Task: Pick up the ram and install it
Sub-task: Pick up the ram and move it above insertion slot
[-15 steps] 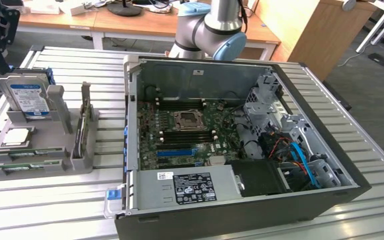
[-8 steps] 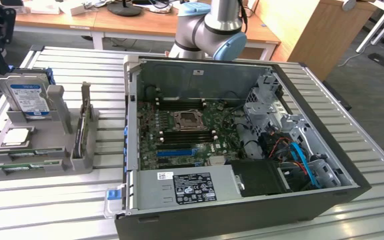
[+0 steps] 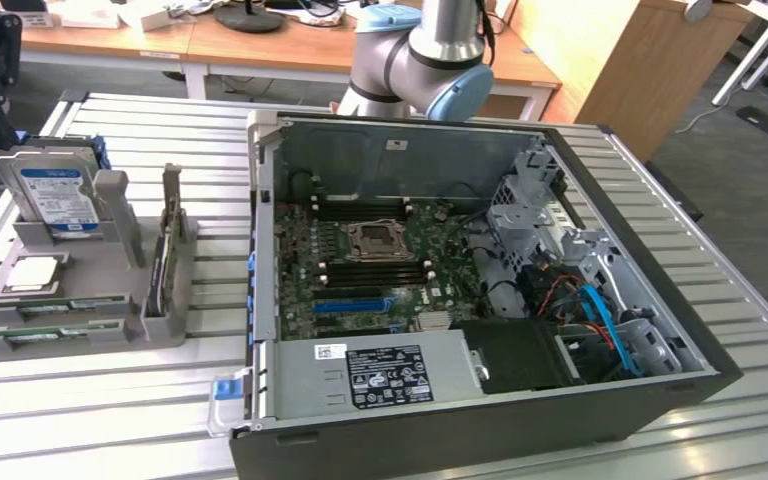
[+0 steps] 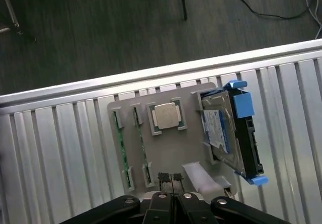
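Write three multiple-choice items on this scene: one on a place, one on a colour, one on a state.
1. Where is the hard drive?
A. flat on the floor
B. upright in the grey holder
C. on the wooden desk

2. What colour are the ram sticks in the holder's slots?
A. red
B. green
C. yellow

3. How is the gripper?
A. wide open
B. shut on the hard drive
C. shut, with nothing between its tips

Answers:
1 B: it stands on edge in the holder, label facing out.
2 B: green board edges show in the slots.
3 C: its tips meet and nothing sits between them.
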